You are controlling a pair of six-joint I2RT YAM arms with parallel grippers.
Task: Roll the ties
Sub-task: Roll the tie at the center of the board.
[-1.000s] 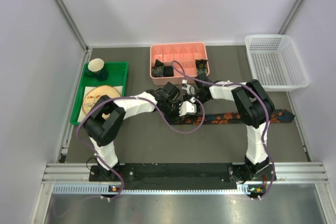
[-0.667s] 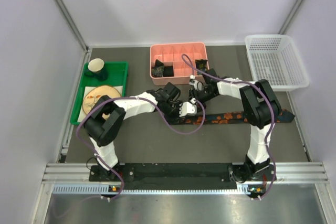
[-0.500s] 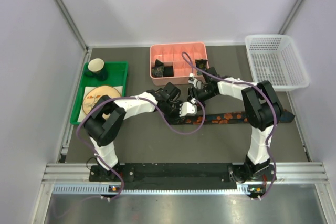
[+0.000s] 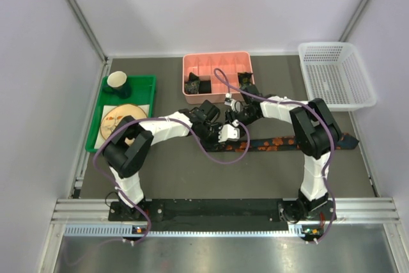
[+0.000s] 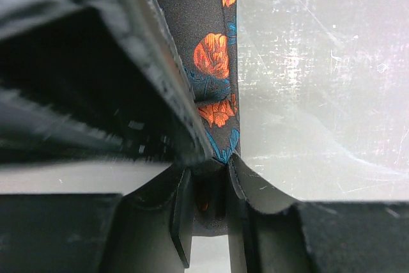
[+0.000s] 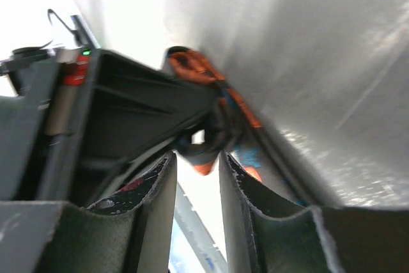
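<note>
Pinches the end of the narrow black fabric necktie with red-orange blotches tight between the left jaws. Holds the right jaws partly open at that same end; cannot tell if gripping. Lies flat along the dark grey worktop, out to the right. Just behind, a pink plastic box with little compartments.

No text, label, brand or number can be read anywhere in these views.
</note>
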